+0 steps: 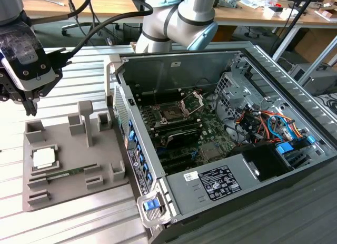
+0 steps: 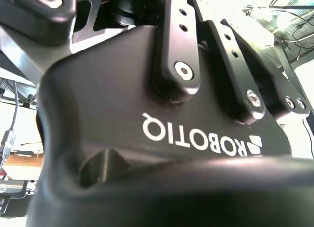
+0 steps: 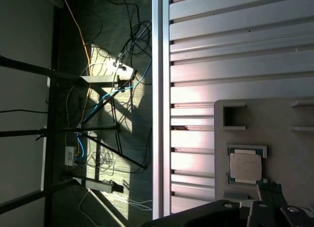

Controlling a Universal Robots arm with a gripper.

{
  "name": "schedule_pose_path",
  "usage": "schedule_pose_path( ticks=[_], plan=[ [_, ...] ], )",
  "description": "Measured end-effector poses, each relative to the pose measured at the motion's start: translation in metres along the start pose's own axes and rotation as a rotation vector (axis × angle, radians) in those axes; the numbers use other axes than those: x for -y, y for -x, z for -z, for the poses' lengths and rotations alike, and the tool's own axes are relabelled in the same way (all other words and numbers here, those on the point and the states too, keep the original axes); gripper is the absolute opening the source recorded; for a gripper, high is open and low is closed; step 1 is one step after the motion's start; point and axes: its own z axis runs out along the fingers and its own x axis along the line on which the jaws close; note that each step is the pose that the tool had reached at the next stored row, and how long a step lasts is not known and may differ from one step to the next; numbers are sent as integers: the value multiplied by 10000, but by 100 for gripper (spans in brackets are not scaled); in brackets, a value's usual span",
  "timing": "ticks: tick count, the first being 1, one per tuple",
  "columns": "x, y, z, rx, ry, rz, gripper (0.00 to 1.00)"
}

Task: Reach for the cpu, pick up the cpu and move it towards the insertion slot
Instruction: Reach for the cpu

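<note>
- Silvery-beige, your small flat square cpu (image 1: 43, 158) lay in a recess of the grey plastic tray (image 1: 73, 149).
- Your black gripper (image 1: 27, 103) hung near the tray's corner, apart from the cpu; it stood shut.
- Your dark, metal-framed insertion slot (image 1: 171, 116) sat well apart, partly shadowed.

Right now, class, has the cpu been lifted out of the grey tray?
No, in the exterior view the cpu lies flat in its recess of the grey tray.
</note>
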Motion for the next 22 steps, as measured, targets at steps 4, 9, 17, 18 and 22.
schedule_pose_path(
  ticks=[4, 9, 17, 18, 22],
  plan=[
    [0, 0, -10, 0, 0, 0, 11],
    [1, 0, -25, 0, 0, 0, 11],
    [2, 0, -49, -1, 0, 0, 11],
    [2, 0, -56, 0, 0, 0, 11],
    [2, 0, -60, 0, 0, 0, 11]
  ],
)
